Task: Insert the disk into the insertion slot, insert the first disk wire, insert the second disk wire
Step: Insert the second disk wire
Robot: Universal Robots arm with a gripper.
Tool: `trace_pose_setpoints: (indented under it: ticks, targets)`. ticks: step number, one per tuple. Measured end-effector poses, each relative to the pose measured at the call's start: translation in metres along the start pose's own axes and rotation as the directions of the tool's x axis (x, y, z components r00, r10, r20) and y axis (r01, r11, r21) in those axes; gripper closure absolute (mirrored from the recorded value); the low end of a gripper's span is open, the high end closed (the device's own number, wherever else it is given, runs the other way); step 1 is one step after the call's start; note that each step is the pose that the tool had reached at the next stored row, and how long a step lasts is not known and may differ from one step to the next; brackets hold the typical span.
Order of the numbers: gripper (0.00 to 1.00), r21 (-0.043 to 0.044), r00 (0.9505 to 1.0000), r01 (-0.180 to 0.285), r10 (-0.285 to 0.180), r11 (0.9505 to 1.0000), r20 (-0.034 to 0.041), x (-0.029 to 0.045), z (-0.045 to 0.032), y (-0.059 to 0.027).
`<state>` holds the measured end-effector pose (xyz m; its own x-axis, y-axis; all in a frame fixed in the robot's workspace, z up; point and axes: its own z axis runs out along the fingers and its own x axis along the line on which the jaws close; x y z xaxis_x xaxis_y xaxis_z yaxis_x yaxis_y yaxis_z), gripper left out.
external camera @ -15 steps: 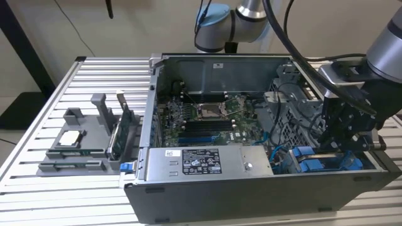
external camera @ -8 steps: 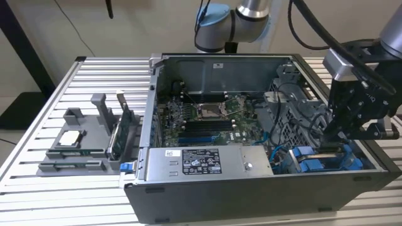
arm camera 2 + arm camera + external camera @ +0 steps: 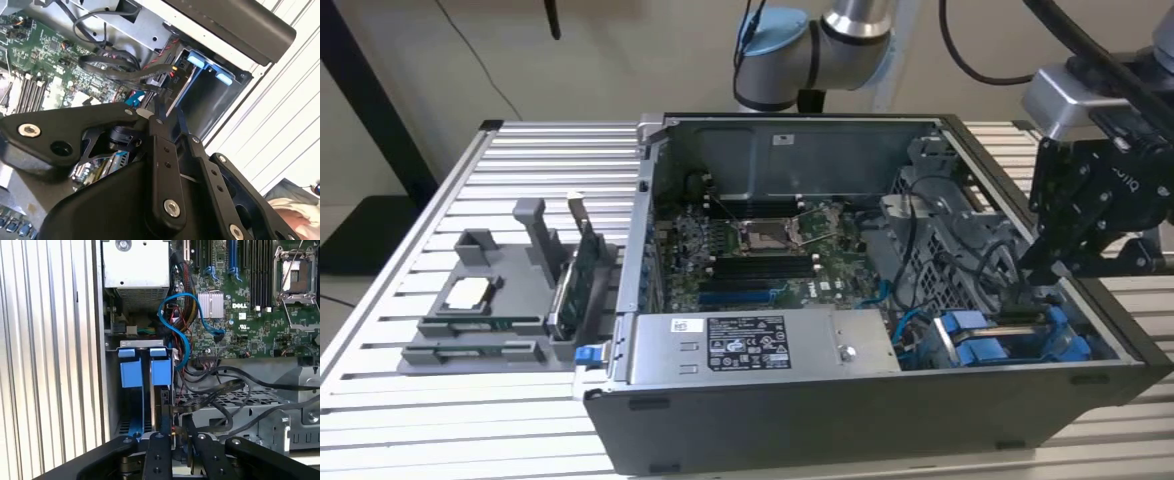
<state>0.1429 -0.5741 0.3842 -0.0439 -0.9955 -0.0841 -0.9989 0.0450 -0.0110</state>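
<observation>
gripper (image 3: 176, 436): I'm pinched nearly closed on a disk wire's plug (image 3: 174, 416)
disk (image 3: 164, 405): already seated in insertion slot (image 3: 131, 405)
tip: I'd keep the plug square, push gently

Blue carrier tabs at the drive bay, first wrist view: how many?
2. One blue tab on the side nearer the case wall, the other blue tab beside it, nearer the cables. More may be hidden below.

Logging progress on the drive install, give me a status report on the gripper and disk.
Gripper down at the drive bay, on a black wire connector. Disk seated in insertion slot. Loose black cables crowd alongside.
</observation>
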Motion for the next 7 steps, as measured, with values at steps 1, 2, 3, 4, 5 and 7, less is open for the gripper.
trace_pose_setpoints:
  ticks: [1, 2, 3, 4, 5, 7]
  targets:
    - [0.76, 0.0000, 1.0000, 0.000, 0.000, 1.0000, 0.0000, 0.0000, -0.0001, 0.0000]
    - [0.76, 0.0000, 1.0000, 0.000, 0.000, 1.0000, 0.0001, 0.0000, -0.0001, 0.0000]
    - [0.76, 0.0000, 1.0000, 0.000, 0.000, 1.0000, 0.0002, 0.0000, -0.0001, 0.0000]
    - [0.76, 0.0000, 1.0000, 0.000, 0.000, 1.0000, -0.0001, -0.0001, -0.0004, 0.0000]
    - [0.76, 0.0000, 1.0000, 0.000, 0.000, 1.0000, -0.0001, -0.0001, -0.0007, 0.0000]
    - [0.76, 0.0000, 1.0000, 0.000, 0.000, 1.0000, -0.0001, -0.0001, -0.0007, 0.0000]
